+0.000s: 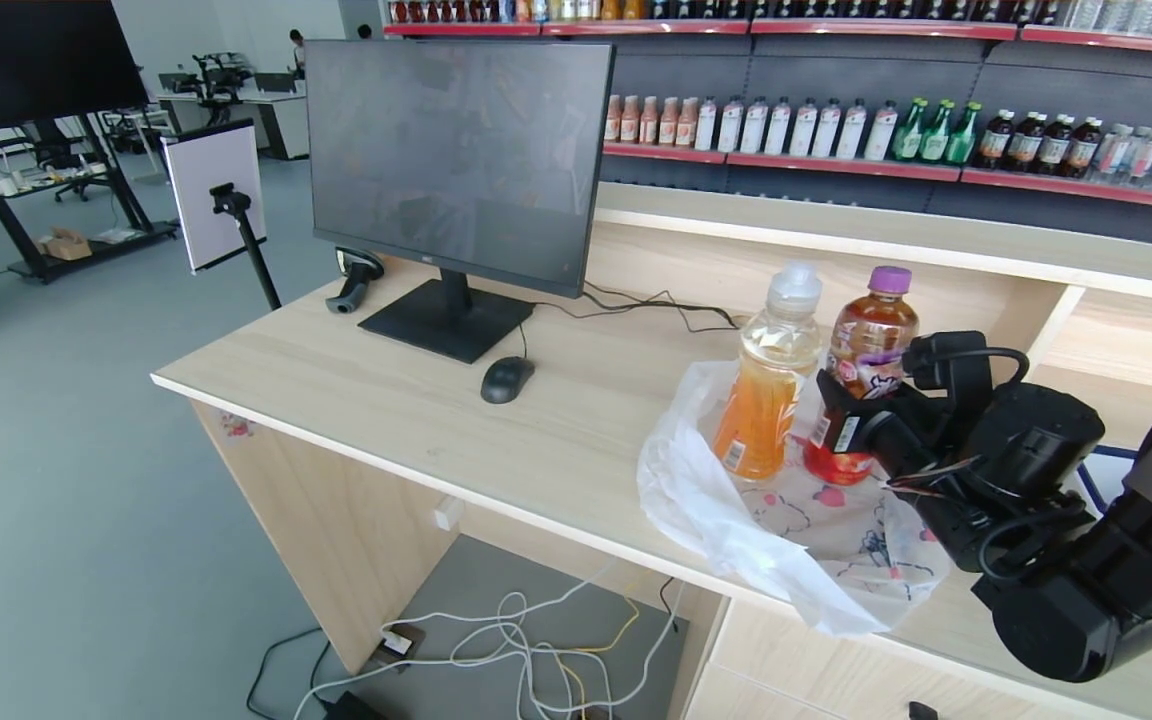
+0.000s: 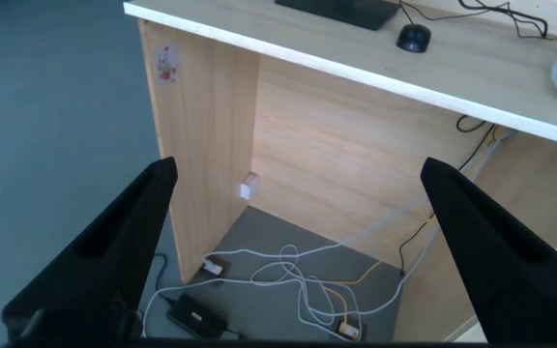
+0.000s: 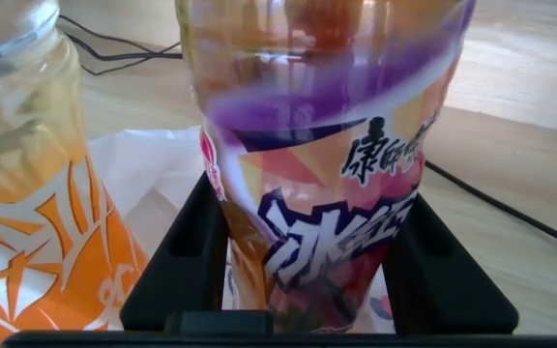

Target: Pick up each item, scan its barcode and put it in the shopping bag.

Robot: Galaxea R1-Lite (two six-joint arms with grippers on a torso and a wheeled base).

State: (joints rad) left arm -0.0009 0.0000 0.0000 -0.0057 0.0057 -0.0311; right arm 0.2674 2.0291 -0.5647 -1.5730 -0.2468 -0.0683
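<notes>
Holding right jaws clamped on purple-capped bottle (image 1: 866,350) upright on shopping bag (image 1: 696,490), left jaws apart clear of bag; likely put-down step, next calling for right jaws to open and let go.

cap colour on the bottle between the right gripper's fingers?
Purple. The cap on that bottle shows best in the head view.

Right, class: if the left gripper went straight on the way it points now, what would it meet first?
The left gripper aims under the desk: free at first, then likely the wooden panel at the back, though depth is unclear.
</notes>
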